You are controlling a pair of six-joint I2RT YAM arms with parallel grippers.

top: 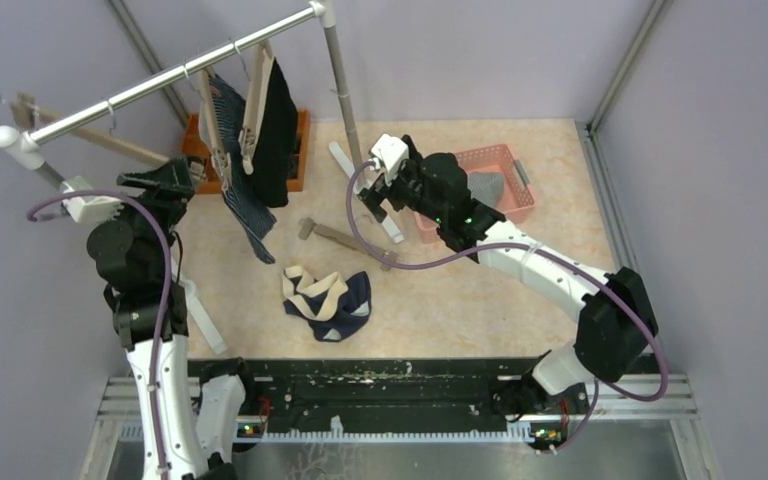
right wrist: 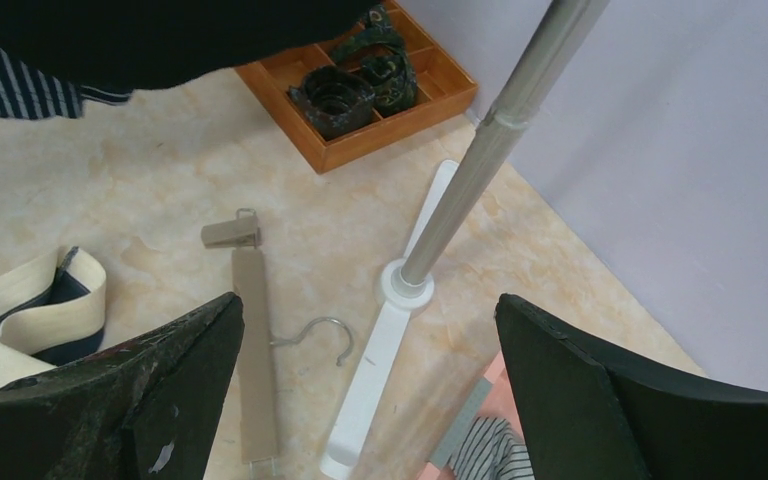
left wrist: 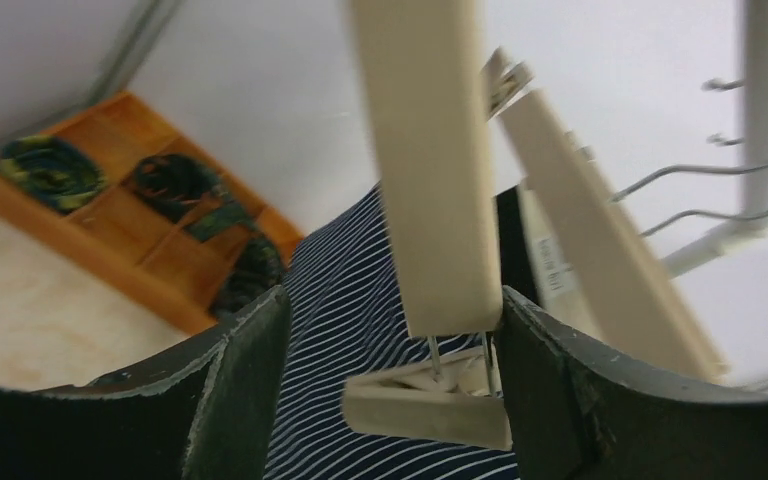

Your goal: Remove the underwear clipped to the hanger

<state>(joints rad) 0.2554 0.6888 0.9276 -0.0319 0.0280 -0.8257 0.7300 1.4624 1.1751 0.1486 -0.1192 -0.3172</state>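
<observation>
Our left gripper (left wrist: 392,340) gapes wide around the clip (left wrist: 425,405) of an empty hanger beside the striped underwear (left wrist: 345,290); our right gripper (right wrist: 370,340) hangs empty, jaws apart. Rolled socks (right wrist: 338,100) fill the wooden tray (right wrist: 400,128), grey cloth (top: 487,187) the pink basket (top: 470,153).

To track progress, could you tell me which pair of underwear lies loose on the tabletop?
The navy pair with the wide beige waistband, lying crumpled; the striped pair and the black pair hang from hangers.

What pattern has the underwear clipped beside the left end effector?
The underwear is navy with thin white stripes; the left wrist view shows it best.
</observation>
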